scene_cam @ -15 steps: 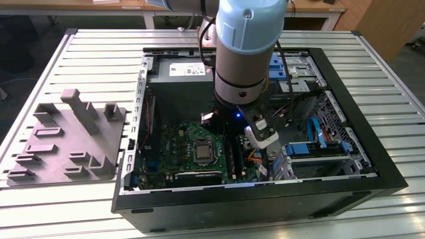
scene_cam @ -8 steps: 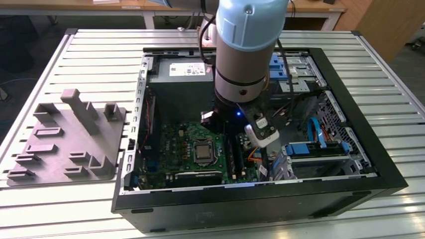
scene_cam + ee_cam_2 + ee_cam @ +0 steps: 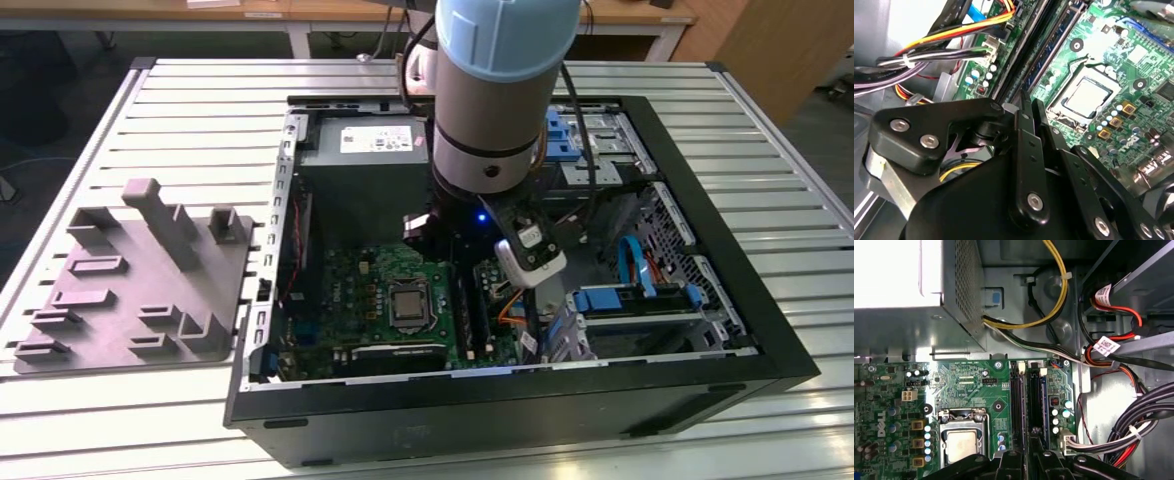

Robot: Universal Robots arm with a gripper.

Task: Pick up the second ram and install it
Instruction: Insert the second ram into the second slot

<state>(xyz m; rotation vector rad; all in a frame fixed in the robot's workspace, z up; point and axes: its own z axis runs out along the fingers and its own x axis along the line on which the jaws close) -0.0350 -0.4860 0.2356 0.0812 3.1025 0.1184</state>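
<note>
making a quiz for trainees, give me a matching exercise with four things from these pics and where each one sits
Things:
1. grey plastic block
2. processor socket
3. gripper
4. power supply box

Places:
A. middle of the green motherboard
B. over the memory slots, beside the socket
C. on the slatted table, outside the computer case, on the exterior view's left
D. inside the case, at its far end in the exterior view

Pairs: 1-C, 2-A, 3-B, 4-D
</note>
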